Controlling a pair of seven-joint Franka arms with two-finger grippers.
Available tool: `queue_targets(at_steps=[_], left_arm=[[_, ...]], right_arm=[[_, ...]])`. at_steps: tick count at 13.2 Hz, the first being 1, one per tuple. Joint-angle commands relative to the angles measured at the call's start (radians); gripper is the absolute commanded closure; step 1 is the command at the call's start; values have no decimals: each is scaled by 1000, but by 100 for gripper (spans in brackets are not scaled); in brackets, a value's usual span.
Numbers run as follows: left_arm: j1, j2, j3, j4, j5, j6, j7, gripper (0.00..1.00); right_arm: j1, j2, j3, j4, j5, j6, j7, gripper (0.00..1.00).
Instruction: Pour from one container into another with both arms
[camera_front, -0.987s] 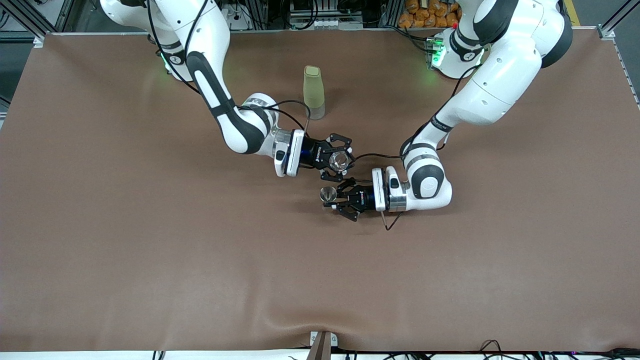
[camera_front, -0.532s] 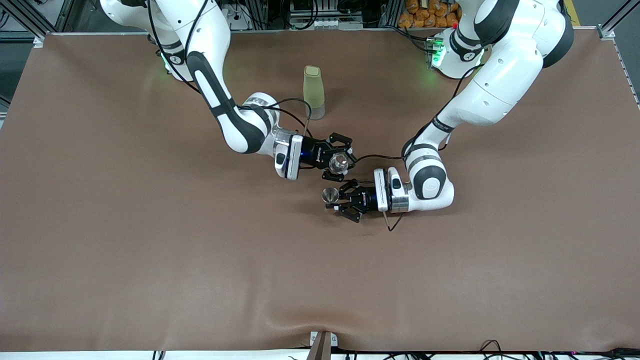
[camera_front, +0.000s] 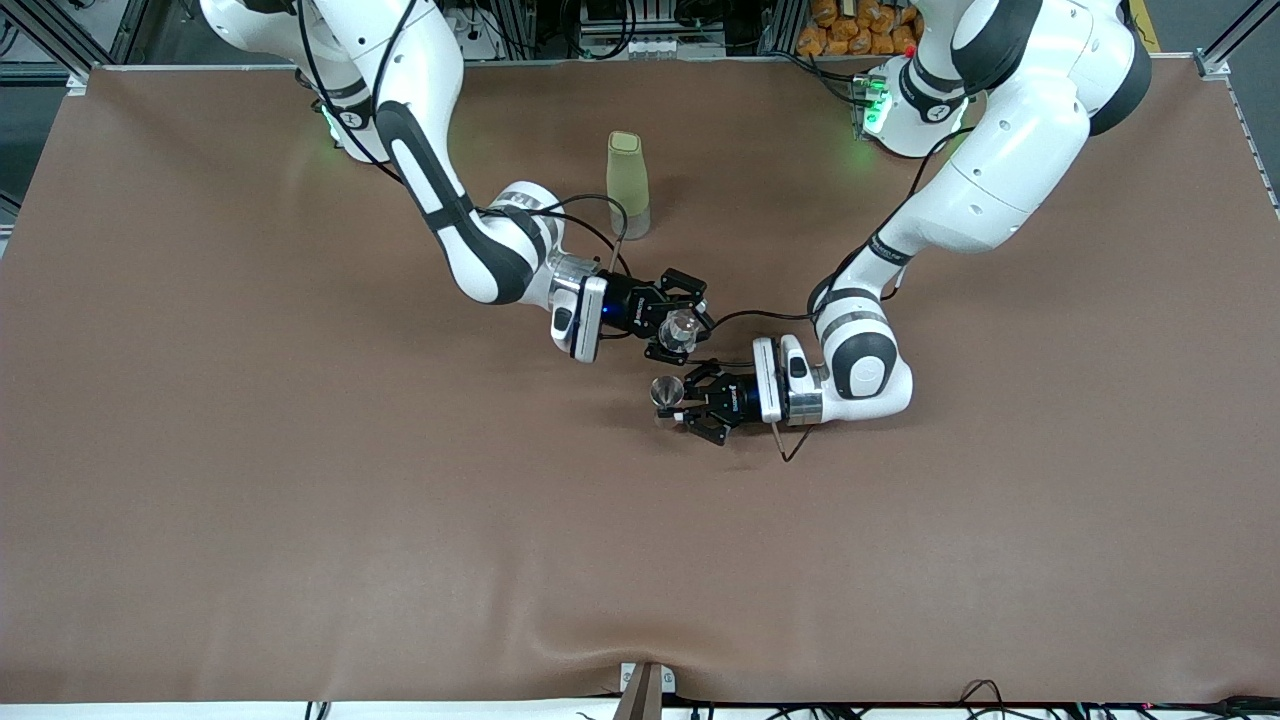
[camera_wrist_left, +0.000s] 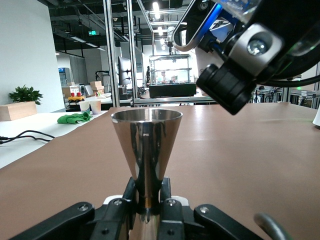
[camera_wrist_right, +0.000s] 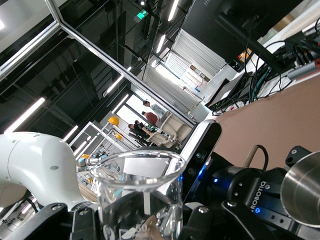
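**Both vessels gripped, pour about to begin**

Nearest us, our left gripper (camera_front: 681, 404) pinches the stem of a polished steel cone-shaped measuring cup (camera_front: 666, 389), upright over the brown table mat (camera_front: 300, 500). Just above it, our right gripper (camera_front: 678, 322) clamps a small clear glass beaker (camera_front: 682, 324), tilted toward the cup. We judge pouring remains. A tall pale green tumbler (camera_front: 627, 185) stands apart.

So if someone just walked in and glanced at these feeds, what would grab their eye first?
Probably the two grippers meeting over the middle of the brown table: the right gripper holds a clear glass beaker, tipped toward the steel cone-shaped cup clamped in the left gripper. Next, the tall pale green bottle standing alone, farther from the front camera than both.
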Motion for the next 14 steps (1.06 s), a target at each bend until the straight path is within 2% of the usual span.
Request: queue_targets(at_steps=[1, 3, 14], left_arm=[[5, -10, -3, -21, -21, -30, 32, 100], [7, -12, -3, -27, -21, -31, 32, 100], [21, -15, -3, -43, -16, -31, 37, 100]], right_arm=[[3, -8, 18, 4, 130, 25, 6, 100], [5, -8, 20, 4, 157, 27, 21, 100], [0, -25, 23, 4, 185, 51, 265, 100]])
